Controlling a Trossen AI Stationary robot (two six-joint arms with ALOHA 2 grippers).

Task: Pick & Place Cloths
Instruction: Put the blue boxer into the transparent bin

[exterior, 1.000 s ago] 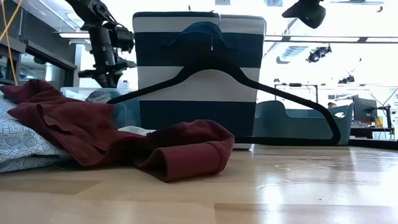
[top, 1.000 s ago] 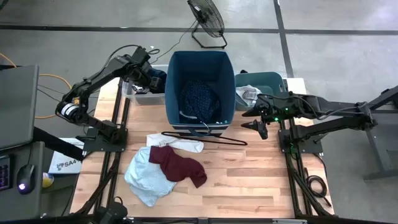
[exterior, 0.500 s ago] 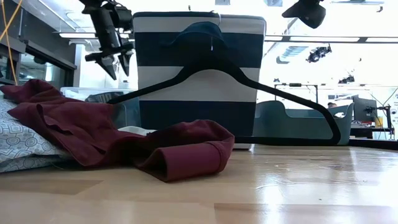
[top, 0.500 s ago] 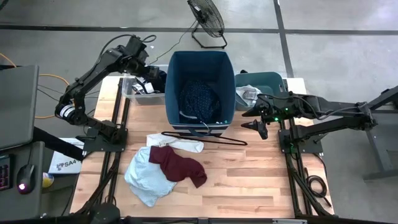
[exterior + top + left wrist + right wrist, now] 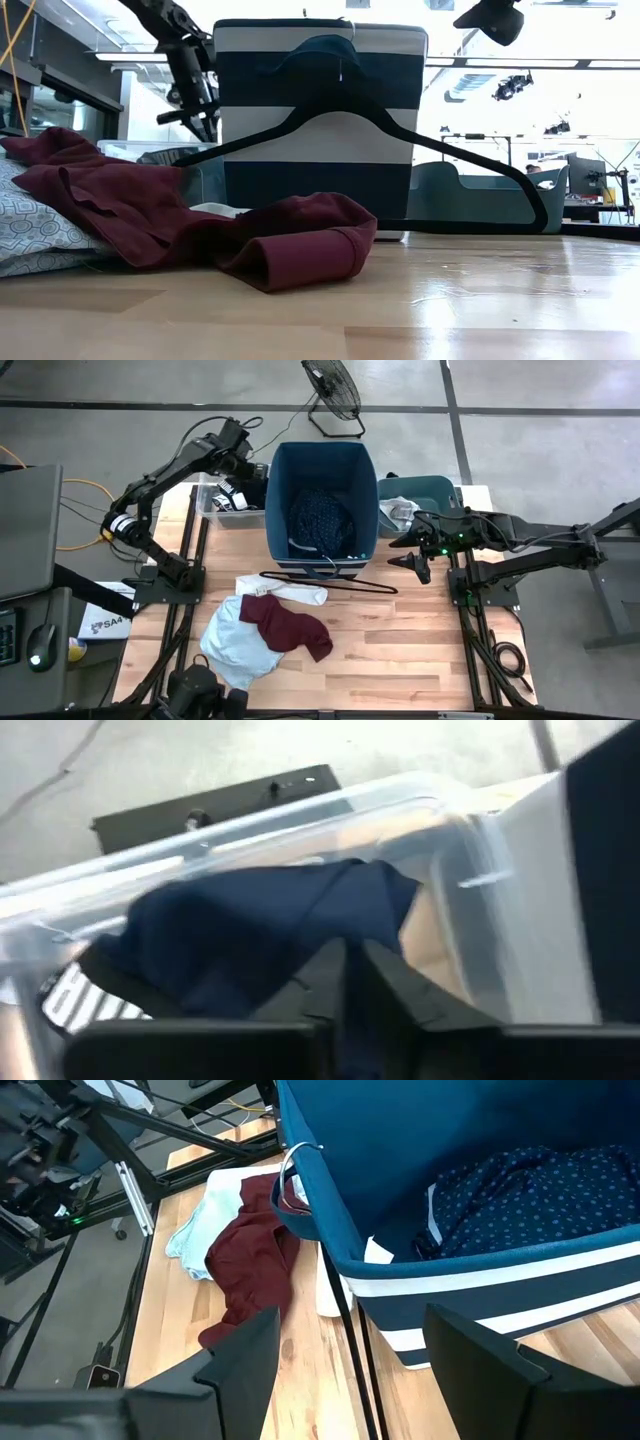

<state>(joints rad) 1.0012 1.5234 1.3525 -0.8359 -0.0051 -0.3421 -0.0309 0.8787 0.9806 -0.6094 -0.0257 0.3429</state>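
My left pincer (image 5: 240,468) hung over the clear plastic bin (image 5: 212,508) just left of the tall blue fabric basket (image 5: 322,460), fingers (image 5: 400,1005) pressed together on the dark navy cloth (image 5: 260,935) lying in that bin. My right pincer (image 5: 410,555) waited spread and empty, right of the basket. The navy white-dotted garment (image 5: 322,520) lay inside the basket; the maroon cloth (image 5: 288,625) and pale blue-grey cloth (image 5: 232,650) lay in front of it. I judged the pinch thin: lifting could let the fabric slide free, or drag the light bin along.
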